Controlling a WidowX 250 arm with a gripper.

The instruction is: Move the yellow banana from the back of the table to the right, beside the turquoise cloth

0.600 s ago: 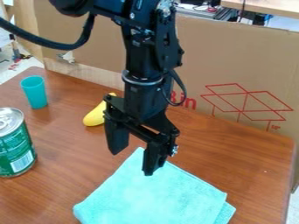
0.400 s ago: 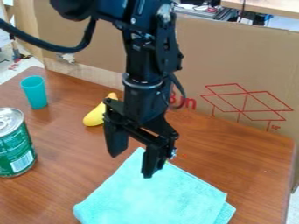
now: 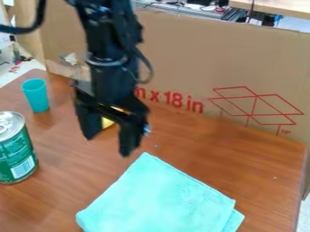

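Note:
The black gripper (image 3: 109, 144) hangs open over the wooden table, its two fingers apart with nothing between their tips. Behind it is the yellow object (image 3: 107, 123), mostly hidden by the gripper, with a bit of yellow visible between the fingers. A folded turquoise cloth (image 3: 160, 199) lies flat at the front of the table, in front of and to the right of the gripper. To the left of the gripper stand a teal cup (image 3: 36, 96), upright, and a green can (image 3: 16, 152) with a silver top.
A cardboard panel (image 3: 242, 72) with red print stands along the table's back edge. The brown wooden table (image 3: 242, 156) ends at the right. Cables and equipment lie beyond the panel at the top.
The arm and its open gripper have moved left and up in the view, away from the cloth, and now cover most of the yellow object. The cloth, cup and can have stayed put.

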